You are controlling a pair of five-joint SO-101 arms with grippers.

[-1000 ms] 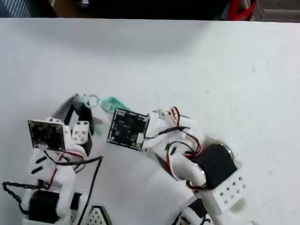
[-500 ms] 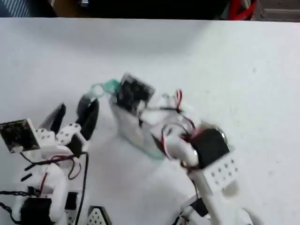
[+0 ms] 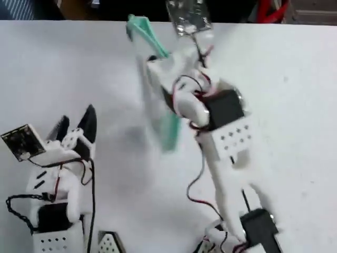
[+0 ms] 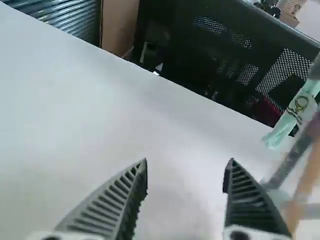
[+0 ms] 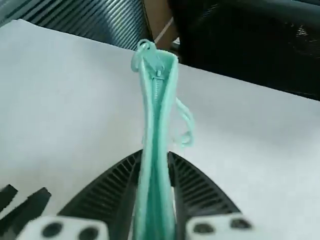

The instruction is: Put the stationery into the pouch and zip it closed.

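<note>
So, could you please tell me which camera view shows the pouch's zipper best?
The right wrist view: the pouch stands edge-on in the right tool, its zipper and ring pull facing the camera. The high view shows the pouch side-on, zipper indistinct; the left wrist view catches a teal corner.

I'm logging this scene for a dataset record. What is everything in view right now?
pouch: one, mint green, held up off the table between the right claw's fingers.
table: one, white, under both arms.
mesh frame: one, black, beyond the table's far edge.
right claw: one, black, shut on the pouch.
left claw: one, black, open, low over the table's left side.
</note>
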